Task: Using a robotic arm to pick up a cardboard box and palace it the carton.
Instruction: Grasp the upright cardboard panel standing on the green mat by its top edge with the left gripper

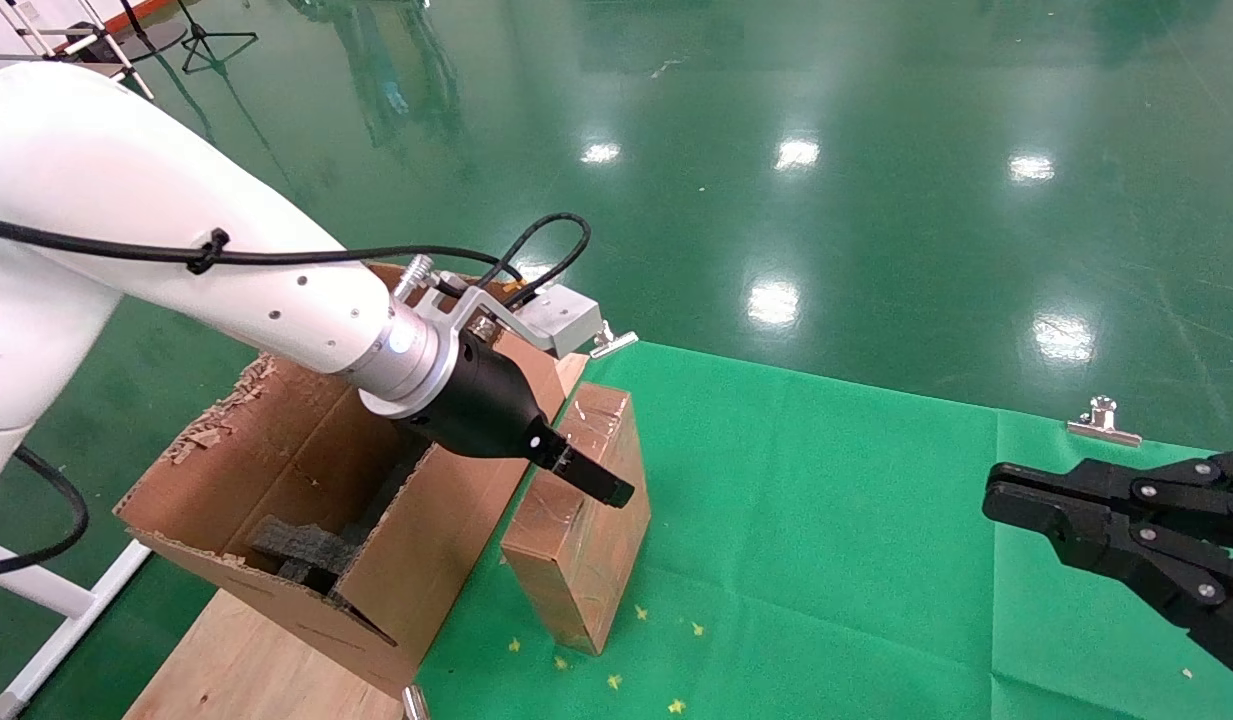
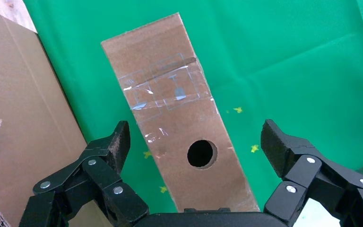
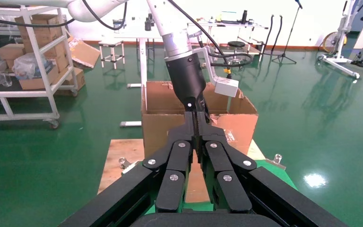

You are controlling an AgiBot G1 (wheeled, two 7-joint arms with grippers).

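surface: green cloth (image 1: 826, 500) | room: glossy green floor (image 1: 776, 150) | left gripper (image 2: 194, 142) spread above cardboard box (image 2: 179, 118)

A bright green cloth (image 1: 826, 520) covers the tabletop, pinned by a silver metal clip (image 1: 1103, 419) at its far edge; small yellow star-shaped specks (image 1: 641, 612) dot it near the front; a bare wooden board (image 1: 246, 665) lies alongside; a glossy dark green floor (image 1: 876, 150) stretches beyond; a white metal shelving trolley (image 3: 33, 71) holds stacked cartons.
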